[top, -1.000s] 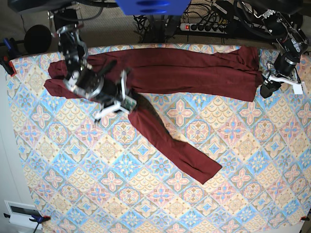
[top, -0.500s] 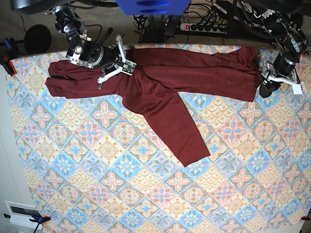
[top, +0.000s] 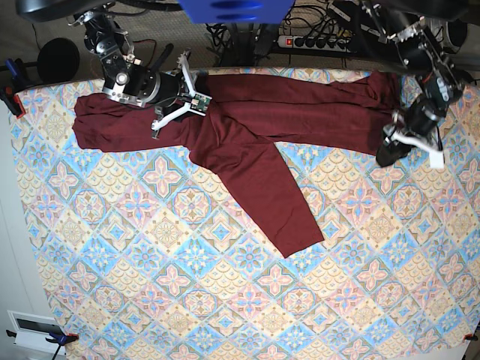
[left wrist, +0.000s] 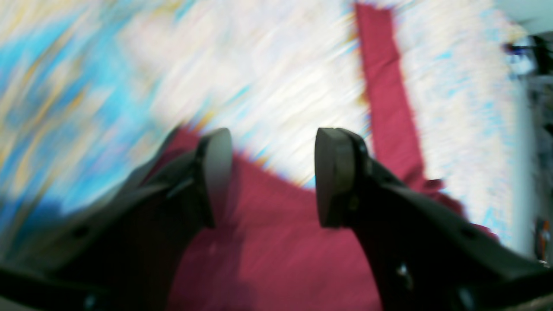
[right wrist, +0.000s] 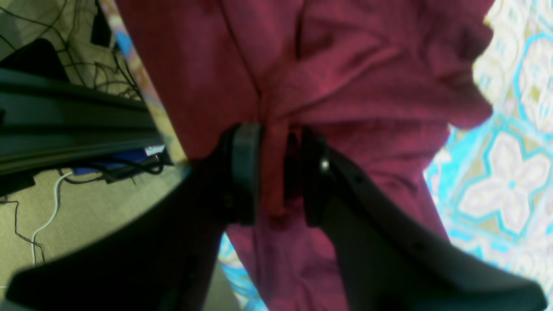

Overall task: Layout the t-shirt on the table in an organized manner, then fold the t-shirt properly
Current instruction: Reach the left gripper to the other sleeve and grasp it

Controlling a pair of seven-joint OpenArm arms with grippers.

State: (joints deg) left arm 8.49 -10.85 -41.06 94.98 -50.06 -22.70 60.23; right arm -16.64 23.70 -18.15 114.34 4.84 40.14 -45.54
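Base view is showing no readable brand, label or writing anywhere; the small white tag on the floor clutter in the right wrist view is too blurred to read. On that view's left the right gripper (top: 182, 91) is sitting at the far edge of the table (top: 225, 315), a wide surface covered in a diamond-tile cloth of pastel blue, pink and cream flowers, with dark floor, cables and a power strip (top: 319, 41) lying beyond its far edge. One t-shirt (top: 247, 124), dark maroon and long-sleeved, is lying spread along the far side of the table, its body stretching from the right gripper across to the left gripper (top: 394, 146), and one sleeve is running diagonally away from the right gripper toward the table's middle. In the right wrist view the right gripper (right wrist: 276, 172) is standing narrowly parted, with a thin fold of the t-shirt (right wrist: 345, 77) sitting between its fingers (right wrist: 246, 172); whether they are still pinching it, I cannot tell. On the base view's right the left gripper is hanging just over the shirt's end. The left wrist view, heavily motion-blurred, is showing the left gripper (left wrist: 265, 172) partly open and holding nothing, with red fabric (left wrist: 281, 242) below it. Counted: one garment, two grippers, one table.
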